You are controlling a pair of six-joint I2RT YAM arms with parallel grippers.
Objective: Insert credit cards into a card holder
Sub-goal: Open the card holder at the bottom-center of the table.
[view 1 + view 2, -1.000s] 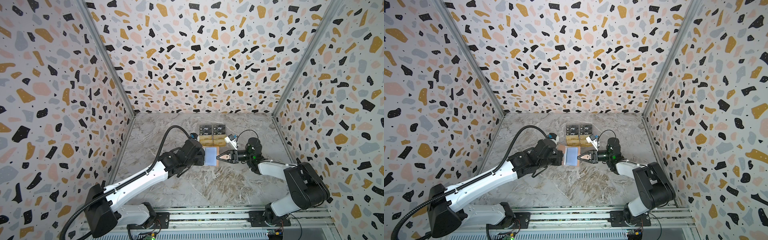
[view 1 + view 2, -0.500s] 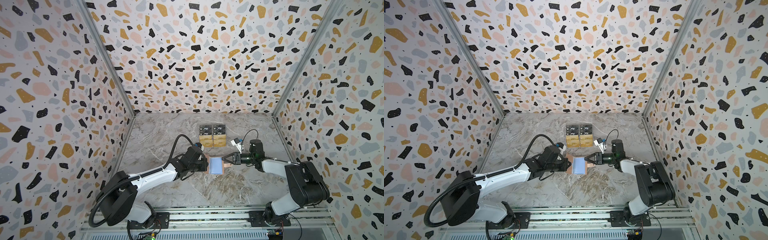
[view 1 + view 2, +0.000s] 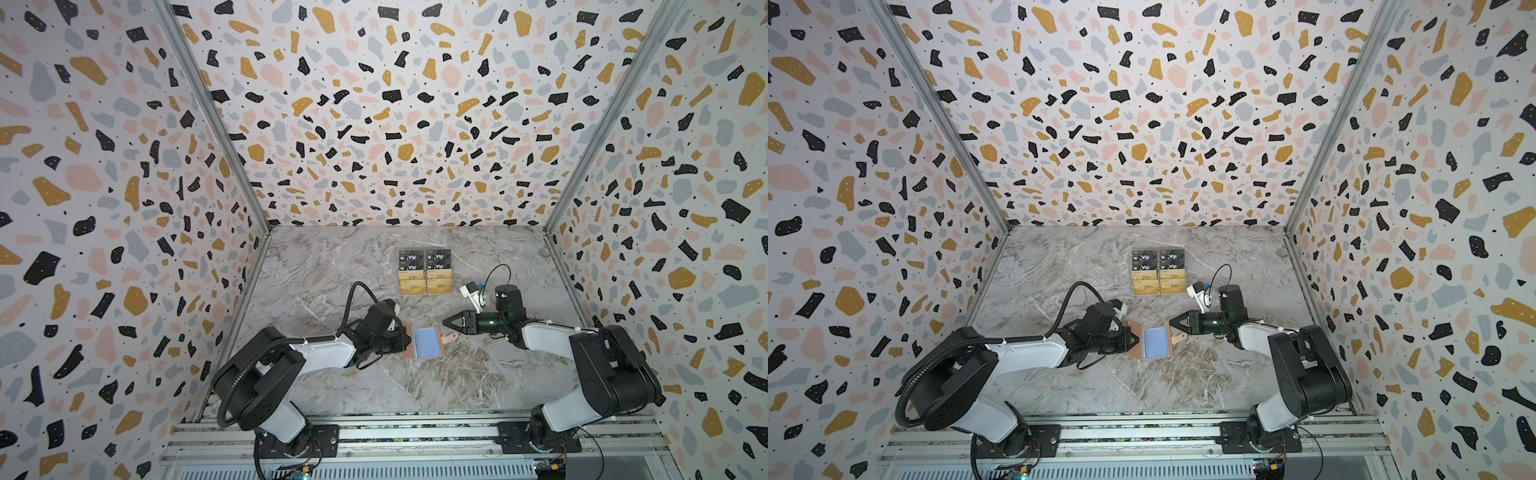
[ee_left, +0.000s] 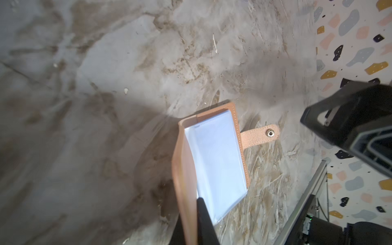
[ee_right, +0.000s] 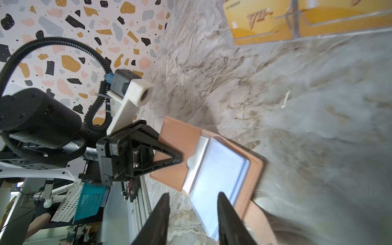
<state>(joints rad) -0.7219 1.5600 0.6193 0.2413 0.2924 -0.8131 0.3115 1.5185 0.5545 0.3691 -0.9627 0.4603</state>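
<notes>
The salmon-pink card holder point(image 3: 428, 341) point(image 3: 1154, 343) lies open on the marble table, bluish clear sleeves up and its strap tab point(image 4: 269, 133) toward the right arm. My left gripper point(image 3: 402, 337) point(image 3: 1133, 338) point(image 4: 189, 210) is shut on the holder's left cover point(image 5: 178, 135), one finger on each side. My right gripper point(image 3: 445, 322) point(image 3: 1173, 323) point(image 5: 193, 197) is open and holds nothing, just off the strap side of the card holder point(image 5: 222, 169). The gold credit cards point(image 3: 424, 281) point(image 3: 1158, 280) point(image 5: 254, 21) stand in a clear stand farther back.
Black cards marked "Vip" point(image 3: 424, 259) fill the stand's back rows. Patterned walls enclose the table on three sides. A metal rail point(image 3: 415, 432) with both arm bases runs along the front edge.
The left gripper has brought the open card holder toward the front and down onto the table. The right gripper has stayed beside the holder's strap side, jaws apart.
</notes>
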